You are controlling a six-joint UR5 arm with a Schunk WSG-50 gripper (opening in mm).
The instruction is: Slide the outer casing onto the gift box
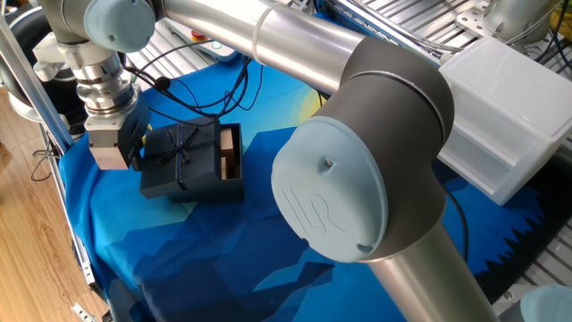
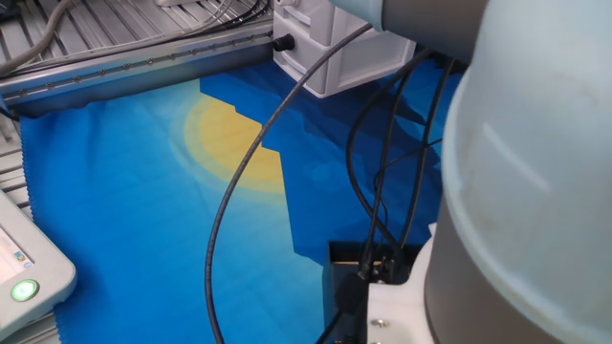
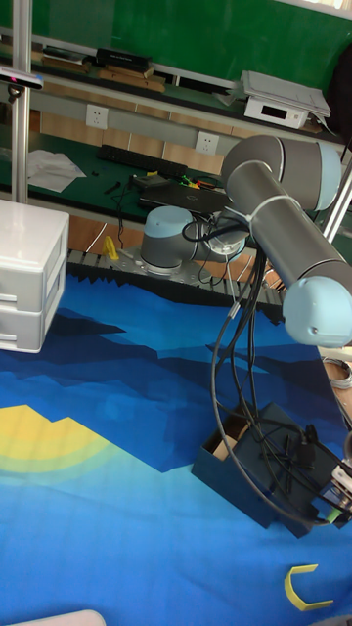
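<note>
One strip of gift box (image 1: 230, 150) tan interior uncovered beside outer casing (image 1: 179, 158); hidden elsewhere behind arm. Small yellow hook (image 3: 303, 590) only in tall view. Gripper (image 1: 125, 152) at casing's edge, jaw state impossible to tell.

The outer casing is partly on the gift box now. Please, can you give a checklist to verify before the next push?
1. Outer casing sits over the gift box: ok, only a tan strip is uncovered.
2. Casing edges in line with the box: not ok, they sit askew.
3. Pincer at the casing's outer end: ok.
4. Pincer open or shut: cannot tell.
5. Black cable clear of the casing: not ok, it hangs across it.
6. Blue cloth flat ahead of the box: ok.
</note>
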